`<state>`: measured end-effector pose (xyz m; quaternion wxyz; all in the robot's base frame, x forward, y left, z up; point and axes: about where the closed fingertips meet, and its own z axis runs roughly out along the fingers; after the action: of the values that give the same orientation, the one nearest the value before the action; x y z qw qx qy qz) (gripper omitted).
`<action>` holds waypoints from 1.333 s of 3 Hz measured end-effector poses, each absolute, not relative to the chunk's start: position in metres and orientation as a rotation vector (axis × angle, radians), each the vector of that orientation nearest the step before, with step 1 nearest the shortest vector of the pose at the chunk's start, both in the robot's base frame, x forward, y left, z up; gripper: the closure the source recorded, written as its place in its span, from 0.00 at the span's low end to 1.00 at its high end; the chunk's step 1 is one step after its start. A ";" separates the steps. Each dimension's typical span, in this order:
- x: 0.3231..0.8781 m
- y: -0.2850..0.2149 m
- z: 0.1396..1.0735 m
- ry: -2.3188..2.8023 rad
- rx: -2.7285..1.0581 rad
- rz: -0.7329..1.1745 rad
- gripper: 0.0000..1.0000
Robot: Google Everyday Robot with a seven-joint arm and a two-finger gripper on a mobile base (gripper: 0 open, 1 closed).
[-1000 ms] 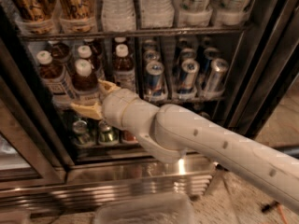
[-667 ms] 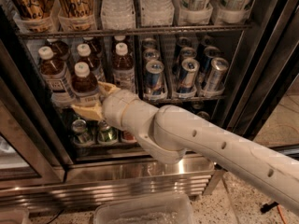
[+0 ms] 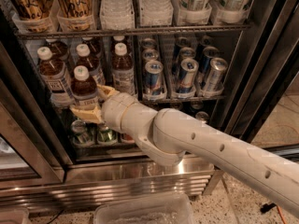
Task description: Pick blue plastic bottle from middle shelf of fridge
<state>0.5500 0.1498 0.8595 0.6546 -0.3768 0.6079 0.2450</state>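
The fridge point(image 3: 264, 73) stands open in the camera view. On its middle shelf point(image 3: 186, 98) are several white-capped dark bottles at the left and blue-and-silver cans point(image 3: 186, 74) at the right. My gripper point(image 3: 88, 101) reaches in from the lower right. Its tan fingers point(image 3: 84, 112) are closed on either side of the front blue plastic bottle point(image 3: 83, 85), low on its label. That bottle stands upright, a little in front of its neighbours point(image 3: 52, 74). My wide white arm hides the shelf edge beneath it.
The upper rack holds tall clear ribbed bottles point(image 3: 150, 3) and tea bottles point(image 3: 70, 1). Short green cans point(image 3: 88, 134) sit on the rack below my arm. The ribbed steel base point(image 3: 117, 183) and a clear plastic bin point(image 3: 145, 211) lie below. The black door frame is at the right.
The gripped bottle and my gripper have shifted slightly down. The grip looks the same.
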 end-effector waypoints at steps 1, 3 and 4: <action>0.547 0.150 0.859 1.380 -0.866 0.562 1.00; 0.546 0.150 0.849 1.380 -0.868 0.563 1.00; 0.546 0.150 0.849 1.380 -0.868 0.563 1.00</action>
<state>0.5464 0.1504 0.8490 0.6506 -0.3822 0.6076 0.2480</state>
